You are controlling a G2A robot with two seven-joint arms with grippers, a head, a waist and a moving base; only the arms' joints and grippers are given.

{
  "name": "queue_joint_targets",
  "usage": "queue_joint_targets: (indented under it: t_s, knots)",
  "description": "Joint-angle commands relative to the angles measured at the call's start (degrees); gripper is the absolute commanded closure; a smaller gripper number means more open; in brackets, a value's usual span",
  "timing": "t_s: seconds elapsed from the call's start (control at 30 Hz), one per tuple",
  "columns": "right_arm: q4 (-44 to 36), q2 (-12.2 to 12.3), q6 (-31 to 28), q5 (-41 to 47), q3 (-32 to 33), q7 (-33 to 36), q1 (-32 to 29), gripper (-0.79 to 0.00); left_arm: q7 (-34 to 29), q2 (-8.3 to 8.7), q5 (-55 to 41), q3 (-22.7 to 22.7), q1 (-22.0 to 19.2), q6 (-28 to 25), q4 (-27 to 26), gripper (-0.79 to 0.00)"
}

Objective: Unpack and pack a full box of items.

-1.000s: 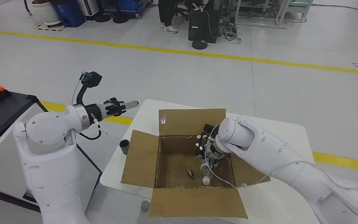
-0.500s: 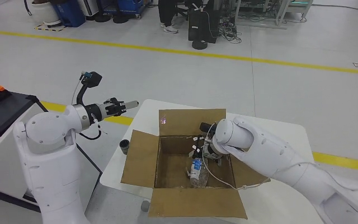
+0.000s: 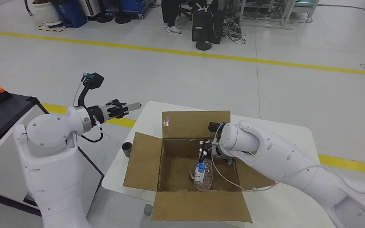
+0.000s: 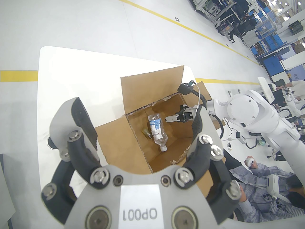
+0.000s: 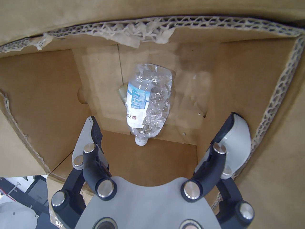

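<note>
Bottle (image 5: 147,101) now lies flat on the box (image 5: 35,91) floor, straight ahead of the right gripper (image 5: 165,122), cap end toward the jaws, not touching them. 1 s back it's upright right at those jaws; 0.5 s back it's already on its side. So it's been let go. Right jaws are spread wide, empty, and have pulled back up a little from the floor. A small pale item (image 5: 122,91) is tucked against the bottle, farther from the jaws than the cap. Left gripper (image 4: 138,109) hasn't moved: jaws wide, empty, held well clear of the box. A dark cylinder (image 3: 126,149) stands on the table (image 3: 285,137) outside the box, much nearer the left jaws than the right. My read: if this is the pack pass, the bottle is in and the right arm is free for the next item. If it's unpack, that's a dropped grasp and needs a re-pick on the body, since a loose bottle will roll.
</note>
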Motion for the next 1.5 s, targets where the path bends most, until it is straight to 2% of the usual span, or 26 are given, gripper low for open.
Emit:
queue_joint_targets:
  t_s: [0.0, 0.2, 0.43, 0.6, 1.47]
  knots:
    - [0.8, -0.3, 0.0, 0.3, -0.5, 0.0, 0.3, -0.785, 0.0, 0.00, 0.0, 0.0, 0.0, 0.0, 0.0, -0.785]
    - [1.6, -0.3, 1.4, 0.5, -1.1, -1.4, 0.5, -0.785, 0.0, 0.00, 0.0, 0.0, 0.0, 0.0, 0.0, -0.785]
    - [0.0, 1.2, 5.7, 2.8, -1.1, -5.7, 0.3, -0.785, 0.0, 0.00, 0.0, 0.0, 0.0, 0.0, 0.0, -0.785]
    - [-2.4, 3.0, 10.1, 6.3, -1.1, -10.1, -0.3, -0.785, 0.0, 0.00, 0.0, 0.0, 0.0, 0.0, 0.0, -0.785]
    - [-10.2, 13.4, 10.1, 8.2, 3.5, -12.2, -3.2, -0.785, 0.0, 0.00, 0.0, 0.0, 0.0, 0.0, 0.0, -0.785]
